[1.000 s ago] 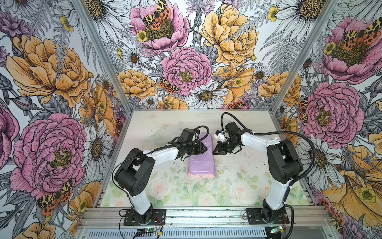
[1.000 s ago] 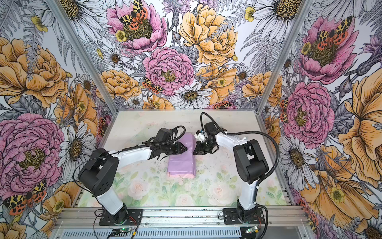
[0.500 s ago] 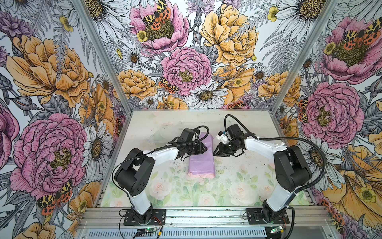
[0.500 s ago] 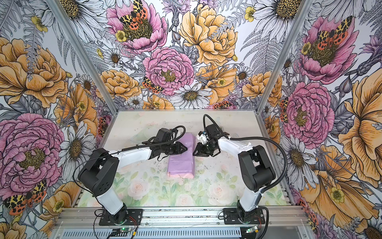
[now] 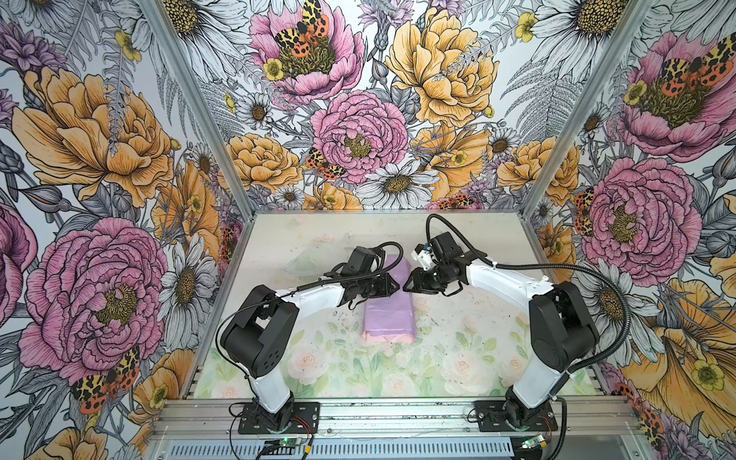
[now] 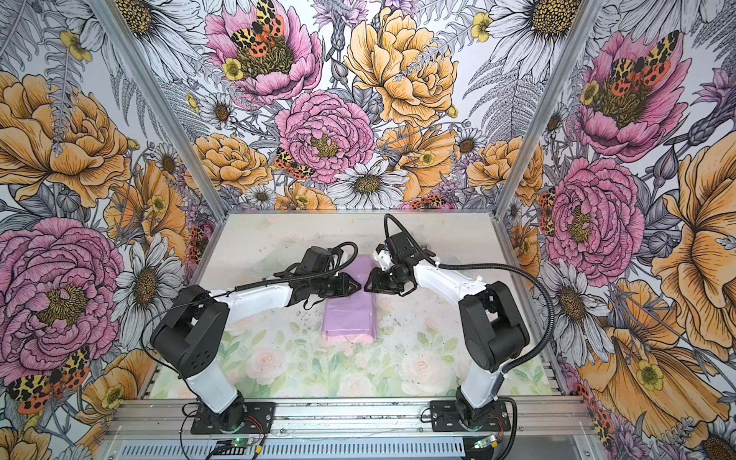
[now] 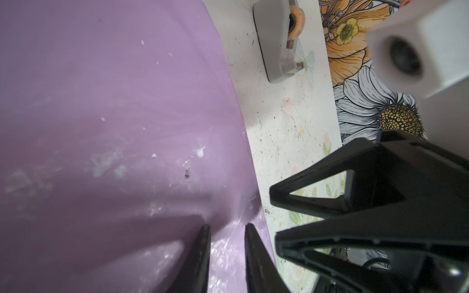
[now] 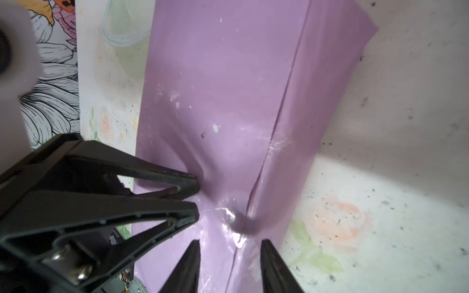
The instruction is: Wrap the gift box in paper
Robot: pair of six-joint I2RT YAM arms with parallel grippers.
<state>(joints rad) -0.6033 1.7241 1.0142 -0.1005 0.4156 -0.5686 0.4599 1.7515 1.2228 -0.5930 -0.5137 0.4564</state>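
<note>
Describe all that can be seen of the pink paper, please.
The paper is a thin, slightly glossy sheet. It looks lilac, and pale pink at its near end. It is folded into one long band and lies on the table in the middle, running from near to far. A lengthwise seam runs along it, with a shiny clear patch. It has white specks and creases. The left gripper touches it where it puckers, and the right gripper stands open over the seam.

The paper [image 8: 228,88] looks thin, smooth and faintly glossy with crinkled shiny creases, while the table [image 8: 380,228] beside it is matt, speckled print.
</note>
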